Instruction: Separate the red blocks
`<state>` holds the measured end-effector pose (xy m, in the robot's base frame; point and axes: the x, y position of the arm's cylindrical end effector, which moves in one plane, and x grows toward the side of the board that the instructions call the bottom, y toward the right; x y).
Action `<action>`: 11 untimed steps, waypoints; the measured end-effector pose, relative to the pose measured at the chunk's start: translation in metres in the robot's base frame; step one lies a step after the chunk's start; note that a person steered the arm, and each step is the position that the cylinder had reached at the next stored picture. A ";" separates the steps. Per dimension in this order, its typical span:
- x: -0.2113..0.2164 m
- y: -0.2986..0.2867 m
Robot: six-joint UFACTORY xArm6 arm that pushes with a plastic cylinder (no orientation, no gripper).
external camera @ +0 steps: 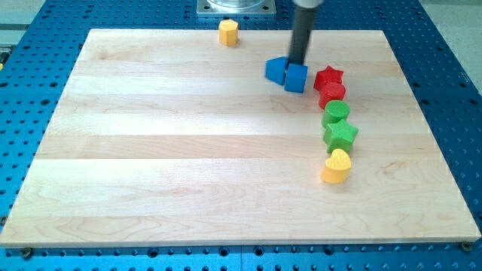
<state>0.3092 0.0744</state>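
Observation:
A red star block (328,77) lies at the view's upper right, touching a red round block (332,93) just below it. My tip (297,63) stands at the top edge of the blue cube (296,77), left of the red star. A second blue block (276,70) touches the cube on its left. Below the red pair run a green round block (337,114), a green star block (340,135) and a yellow heart block (337,165) in a curved line.
A yellow block (228,32) sits alone near the board's top edge. The wooden board (151,150) lies on a blue perforated table (452,75). The arm's metal base (236,6) is at the view's top centre.

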 end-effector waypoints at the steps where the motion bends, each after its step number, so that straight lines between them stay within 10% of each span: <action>1: 0.002 -0.001; 4: 0.047 0.134; 7: 0.073 0.114; 10: 0.090 -0.111; 11: 0.084 -0.081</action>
